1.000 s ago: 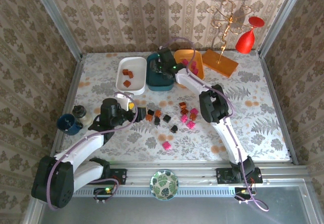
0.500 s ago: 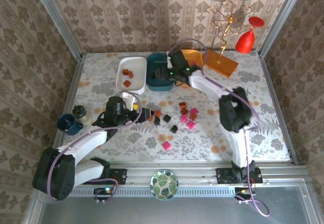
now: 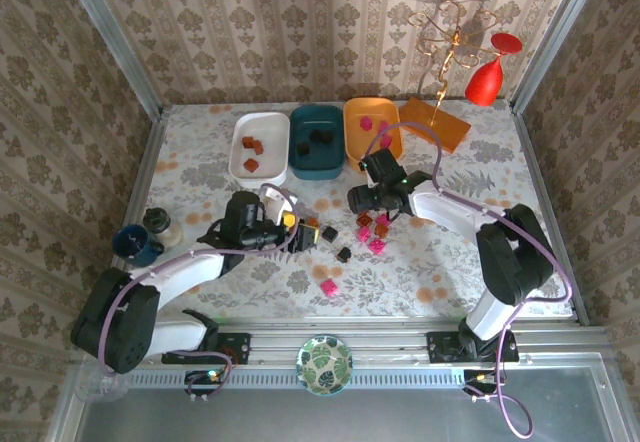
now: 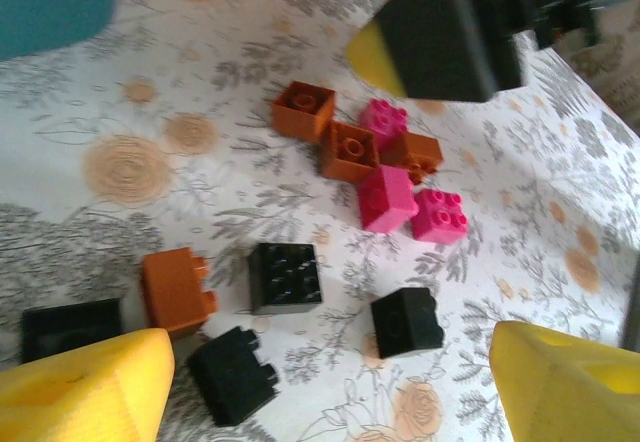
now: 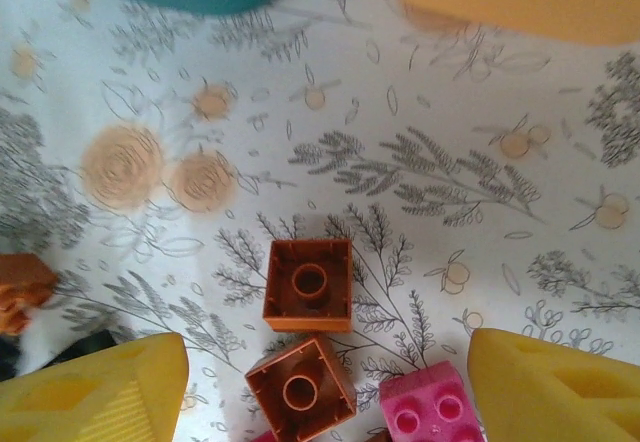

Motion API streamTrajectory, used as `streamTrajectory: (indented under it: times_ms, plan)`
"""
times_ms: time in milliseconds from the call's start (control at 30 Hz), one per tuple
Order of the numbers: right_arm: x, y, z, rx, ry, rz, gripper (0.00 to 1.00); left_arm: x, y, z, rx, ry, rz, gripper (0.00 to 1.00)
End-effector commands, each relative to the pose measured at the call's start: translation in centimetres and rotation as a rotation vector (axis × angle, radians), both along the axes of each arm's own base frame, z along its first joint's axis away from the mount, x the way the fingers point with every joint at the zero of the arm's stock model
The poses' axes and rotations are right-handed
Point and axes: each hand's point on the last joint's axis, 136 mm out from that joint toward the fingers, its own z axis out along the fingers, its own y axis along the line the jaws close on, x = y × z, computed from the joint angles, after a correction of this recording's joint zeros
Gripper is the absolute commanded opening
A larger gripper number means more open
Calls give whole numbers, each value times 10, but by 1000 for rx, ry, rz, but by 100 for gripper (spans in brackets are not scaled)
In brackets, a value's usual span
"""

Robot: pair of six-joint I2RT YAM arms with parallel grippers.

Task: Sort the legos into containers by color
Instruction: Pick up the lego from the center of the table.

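A red glass (image 3: 487,74) is beside the gold wire stand (image 3: 445,32).

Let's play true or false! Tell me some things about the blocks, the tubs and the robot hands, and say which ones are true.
The white tub holds brown bricks. True.
The teal tub holds pink bricks. False: it holds black bricks.
The right gripper grips a brick. False: it is open and empty.
A pink brick lies on the table apart from the others. True.
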Motion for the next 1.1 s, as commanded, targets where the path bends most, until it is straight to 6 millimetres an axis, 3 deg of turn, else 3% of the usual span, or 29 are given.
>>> streamTrajectory:
  times_ms: [0, 367, 567, 700, 800, 967, 1067]
  plan:
    - [3, 2, -12, -54, 14, 16, 75, 2, -14, 17, -29, -75, -58, 84]
    - [24, 15, -50, -93, 65, 28, 57, 5, -6, 18, 12, -106, -17, 84]
    - [27, 16, -52, -106, 64, 34, 45, 11, 4, 19, 45, -132, 47, 84]
    - [30, 26, -29, -37, 23, 53, 37, 23, 22, 14, 92, -126, 158, 84]
    - [34, 40, 0, 57, -28, 71, 35, 34, 44, 13, 91, -107, 264, 84]
    - [40, 84, 57, 327, -129, 125, 35, 51, 97, 14, 68, -82, 495, 84]
    - [49, 113, 80, 406, -187, 151, 35, 54, 122, 17, 59, -92, 605, 84]
